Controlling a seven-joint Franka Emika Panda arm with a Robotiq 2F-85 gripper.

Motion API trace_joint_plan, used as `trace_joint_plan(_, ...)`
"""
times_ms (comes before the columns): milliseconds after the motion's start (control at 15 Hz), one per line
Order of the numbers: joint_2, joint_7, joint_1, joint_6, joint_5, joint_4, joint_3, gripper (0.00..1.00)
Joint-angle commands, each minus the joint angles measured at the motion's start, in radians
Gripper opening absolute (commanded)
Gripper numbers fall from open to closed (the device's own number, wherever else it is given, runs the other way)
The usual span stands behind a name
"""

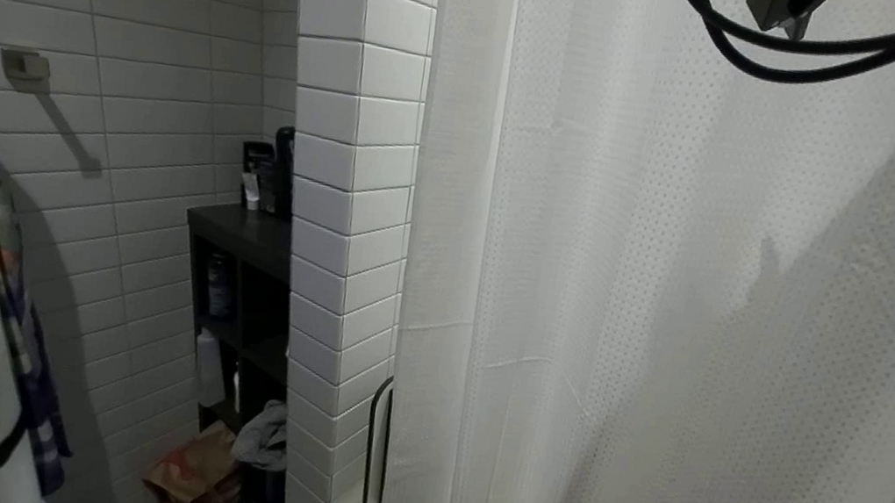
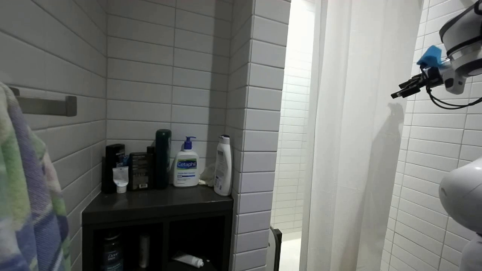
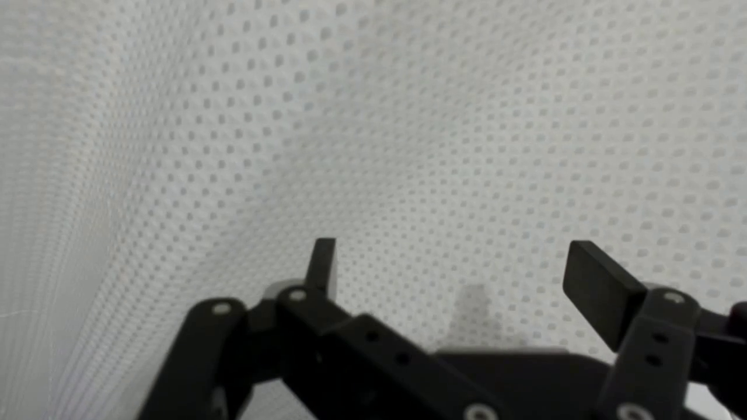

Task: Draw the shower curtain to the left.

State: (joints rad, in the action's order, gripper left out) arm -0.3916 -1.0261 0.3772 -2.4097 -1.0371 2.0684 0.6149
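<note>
Gripper (image 3: 458, 262) has jaws spread wide, pointing at the shower curtain (image 3: 467, 134), which fills the bkgd behind the jaws in the wrist view. Can't tell if they touch it. Curtain hangs tall in soft vert. folds nr the tiled pillar (image 1: 373, 187). In an exterior view, gripper's up high nr curtain's RH edge, arm (image 2: 465, 49) to the R, w/ tiled wall (image 2: 437, 150) behind.

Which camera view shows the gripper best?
The wrist view: the gripper is close up, jaws open before the shower curtain. In an exterior view the gripper is small, at right; in an exterior view, looped cables and a dark piece, probably part of it, show at the top edge.
</note>
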Motion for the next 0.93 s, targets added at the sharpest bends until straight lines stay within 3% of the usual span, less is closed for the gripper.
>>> trace_joint_plan(0, 0.112, -0.024, 0.005, 0.061, -0.103, -0.084, 0.010, 1.00)
trace_joint_plan(333, 0.205, -0.075, 0.039, 0.103, -0.193, -0.135, 0.017, 1.00)
trace_joint_plan(867, 0.264, -0.219, 0.076, 0.076, -0.230, -0.195, 0.007, 1.00)
